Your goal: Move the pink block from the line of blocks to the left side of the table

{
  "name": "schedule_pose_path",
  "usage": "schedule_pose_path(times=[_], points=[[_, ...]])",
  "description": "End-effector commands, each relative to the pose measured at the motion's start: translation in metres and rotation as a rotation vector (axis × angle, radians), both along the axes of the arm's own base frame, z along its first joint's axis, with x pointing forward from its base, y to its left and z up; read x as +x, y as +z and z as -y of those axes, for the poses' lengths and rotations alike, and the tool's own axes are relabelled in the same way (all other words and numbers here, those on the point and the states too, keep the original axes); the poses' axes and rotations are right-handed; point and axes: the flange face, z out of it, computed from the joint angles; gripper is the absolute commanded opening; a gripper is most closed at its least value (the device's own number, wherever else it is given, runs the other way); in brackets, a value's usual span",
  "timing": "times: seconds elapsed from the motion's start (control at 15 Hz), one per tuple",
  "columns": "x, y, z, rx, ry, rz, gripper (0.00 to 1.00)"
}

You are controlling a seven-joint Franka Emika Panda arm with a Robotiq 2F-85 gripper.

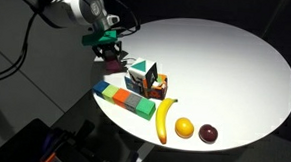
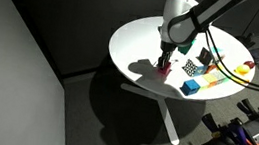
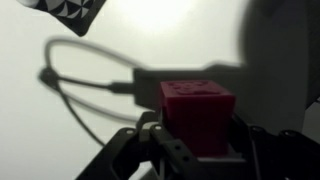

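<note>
The pink block was seen clamped betw. the fingers of the gripper. In the wrist view both pads were pressed on its sides, so the jaws were closed on it, not empty. The block was thus no more in the row, which showed only orange, blue, grey & green pieces and lay apart from the fingers, w/ the boxes nearer to them.

In both exterior views the gripper was found low over the table, near its rim, w/ bare white top under and around the fingertips. Whether the block's underside was touching the top or was just above it could not be told.

Progress, as judged: pick-up done and carry approx. done, since the block was held at a part of the table away from the row. Left to do: block to be set down, fingers to be opened, arm to be taken away. Whether this spot is truly the "left" side could not be confirmed from the pics.
</note>
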Motion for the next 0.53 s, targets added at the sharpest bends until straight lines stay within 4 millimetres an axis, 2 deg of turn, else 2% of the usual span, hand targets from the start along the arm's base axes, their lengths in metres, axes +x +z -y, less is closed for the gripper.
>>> schedule_pose_path(times=[0.0, 0.47], points=[[0.017, 0.005, 0.003, -0.026, -0.101, 0.02, 0.3], [0.021, -0.002, 0.014, -0.006, -0.269, 0.035, 0.3]])
